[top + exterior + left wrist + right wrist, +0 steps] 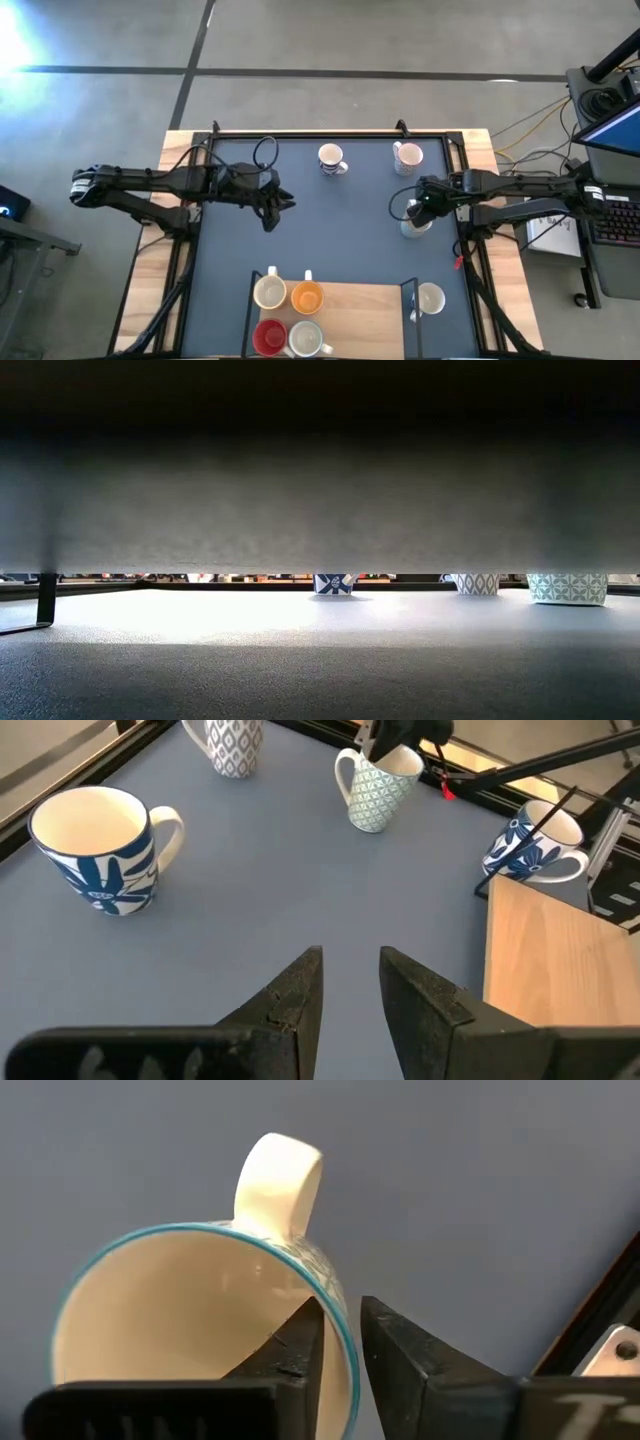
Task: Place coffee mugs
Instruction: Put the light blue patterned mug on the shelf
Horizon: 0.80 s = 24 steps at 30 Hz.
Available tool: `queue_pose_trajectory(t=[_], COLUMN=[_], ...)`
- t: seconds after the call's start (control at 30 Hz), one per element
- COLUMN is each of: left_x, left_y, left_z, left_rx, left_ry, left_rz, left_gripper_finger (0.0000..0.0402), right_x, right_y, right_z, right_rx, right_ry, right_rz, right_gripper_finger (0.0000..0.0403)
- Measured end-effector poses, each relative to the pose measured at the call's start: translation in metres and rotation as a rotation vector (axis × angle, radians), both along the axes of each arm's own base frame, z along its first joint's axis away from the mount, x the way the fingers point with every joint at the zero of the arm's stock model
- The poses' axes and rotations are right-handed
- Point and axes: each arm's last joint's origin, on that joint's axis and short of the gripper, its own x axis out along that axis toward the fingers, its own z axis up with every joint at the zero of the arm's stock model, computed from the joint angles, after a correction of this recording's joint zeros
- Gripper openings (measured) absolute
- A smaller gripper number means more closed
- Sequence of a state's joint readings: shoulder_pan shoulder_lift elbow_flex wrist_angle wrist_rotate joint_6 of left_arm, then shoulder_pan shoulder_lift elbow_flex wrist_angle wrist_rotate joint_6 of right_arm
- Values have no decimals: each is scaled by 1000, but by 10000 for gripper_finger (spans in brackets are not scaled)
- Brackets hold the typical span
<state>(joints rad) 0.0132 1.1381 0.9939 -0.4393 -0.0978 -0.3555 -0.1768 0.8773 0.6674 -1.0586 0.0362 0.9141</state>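
Several mugs show in the high view. Cream (269, 291), orange (306, 297), red (268, 337) and white (305, 338) mugs stand on a wooden board (365, 320). Two patterned mugs (332, 158) (407, 155) stand near the far edge, and another (430, 298) stands right of the board. My right gripper (415, 208) is shut on a teal-patterned mug (415, 226) at the table's right. My left gripper (275, 205) hovers open over bare table at the left, holding nothing. My right gripper (342, 1350) grips the teal mug's wall at the rim (345, 1342), a little to one side of the handle (280, 1175). One finger (300, 1355) is inside the cup and one (405, 1365) outside. The fingers come from above. The mug's base (567, 600) looks to rest on the table.
A black frame (330, 133) borders the dark mat, with wooden table margins outside it. In the left wrist view a blue-flowered mug (95, 845) stands close ahead of the left gripper (350, 990), and another (530, 845) beside the board's corner (555, 960). Bare mat lies mid-table.
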Motion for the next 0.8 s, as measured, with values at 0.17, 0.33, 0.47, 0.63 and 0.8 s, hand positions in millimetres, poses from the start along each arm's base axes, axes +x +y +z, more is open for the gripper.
queue_pose_trajectory(t=[0.17,0.33,0.47,0.63,0.8], left_x=[0,1,2,2,2], left_y=[0,1,1,1,-2], left_z=[0,2,4,4,4], left_rx=[20,45,55,55,49], left_ry=[0,-24,-35,-37,-38], left_rz=[-13,-10,-5,-6,-21], left_gripper_finger=[84,84,84,84,84], right_x=[7,22,39,63,90], right_y=[-1,-4,-6,-11,-16], right_z=[-5,-2,14,29,38], right_rx=[-17,-61,-135,-222,-303], right_ry=[31,-41,-105,-95,-57], right_rz=[100,259,436,703,996], right_gripper_finger=[18,16,15,15,14])
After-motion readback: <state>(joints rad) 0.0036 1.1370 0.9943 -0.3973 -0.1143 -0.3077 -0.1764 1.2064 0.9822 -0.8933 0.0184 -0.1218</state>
